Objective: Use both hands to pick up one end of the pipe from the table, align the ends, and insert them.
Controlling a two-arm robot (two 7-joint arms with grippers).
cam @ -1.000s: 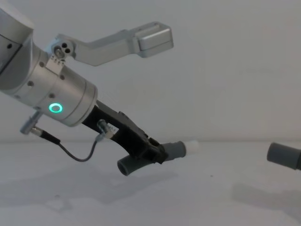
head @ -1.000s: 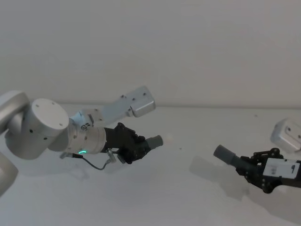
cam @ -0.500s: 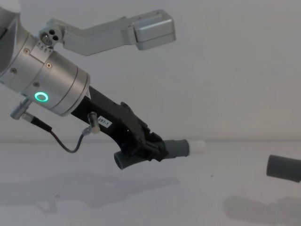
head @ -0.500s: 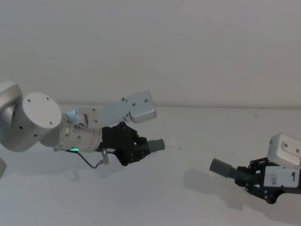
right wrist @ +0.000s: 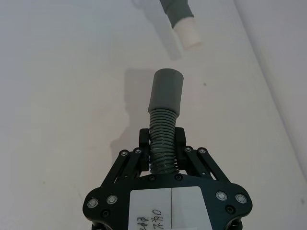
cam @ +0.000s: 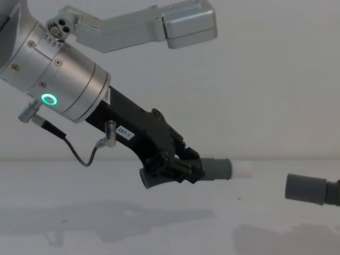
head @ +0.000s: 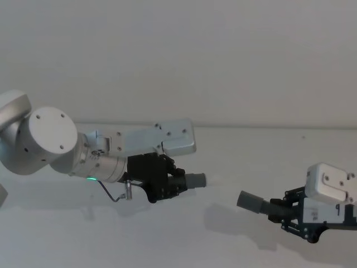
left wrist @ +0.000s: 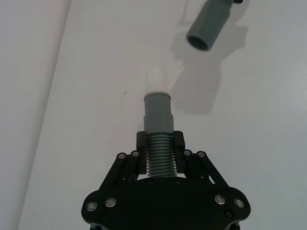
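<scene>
Two grey pipe pieces are held above the white table (head: 245, 156), their ends facing each other across a gap. My left gripper (head: 169, 184) is shut on the ribbed part of the left pipe piece (head: 194, 180); its smooth collar (left wrist: 157, 113) ends in a white tip (left wrist: 157, 81). My right gripper (head: 287, 211) is shut on the ribbed part of the right pipe piece (head: 251, 202), whose wider grey mouth (right wrist: 166, 91) points toward the left one. In the chest view the white tip (cam: 244, 169) sits slightly higher than the right piece's end (cam: 305, 187).
A pale grey wall (head: 223, 56) rises behind the table. The left arm's silver wrist with its green ring light (cam: 49, 99) and a trailing cable (cam: 79, 154) hang over the table's left side.
Both grippers have moved toward each other with their pipe pieces. The left went right, the right went left and lower, and the gap between the ends has narrowed.
</scene>
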